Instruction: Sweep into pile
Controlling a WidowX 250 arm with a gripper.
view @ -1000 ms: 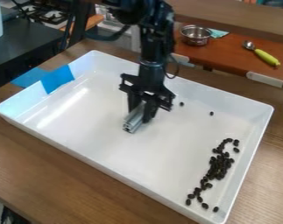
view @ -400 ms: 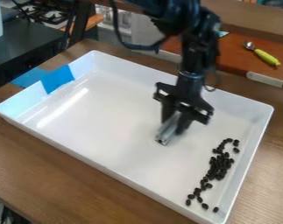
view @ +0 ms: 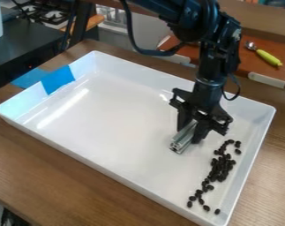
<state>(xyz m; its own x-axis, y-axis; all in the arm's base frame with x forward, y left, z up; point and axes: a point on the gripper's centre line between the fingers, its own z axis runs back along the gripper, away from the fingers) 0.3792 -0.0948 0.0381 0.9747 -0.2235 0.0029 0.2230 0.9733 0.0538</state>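
Toward the tray's end opposite the blue tape (view: 58, 80), as seen in the camera view from where I stood: one black gripper (view: 192, 129), its two fingers closed about a short metal bar (view: 182, 140). Bar held at a slant, lower end toward the tray's near long side; contact with the floor, I could not tell.

Item, the change: a second earlier the gripper had been over the tray's middle; it had since travelled toward that far end, bar and all, and had come to hang just beside the beans.

Item, dark beans (view: 220, 168), a good number: one ragged strip inside the white tray (view: 109, 119), beside its end wall. Thickest midway along, thinning to loose singles toward the tray's near corner, with a few more at the strip's other end. The strip had kept its shape while the arm travelled; no bean in it had been pushed.

Item, meaning for the task: the approach looked made, the gathering still to do. The stragglers by the near corner seemed to want drawing in next. A hasty stroke, I judged, might scatter them against the tray's wall.
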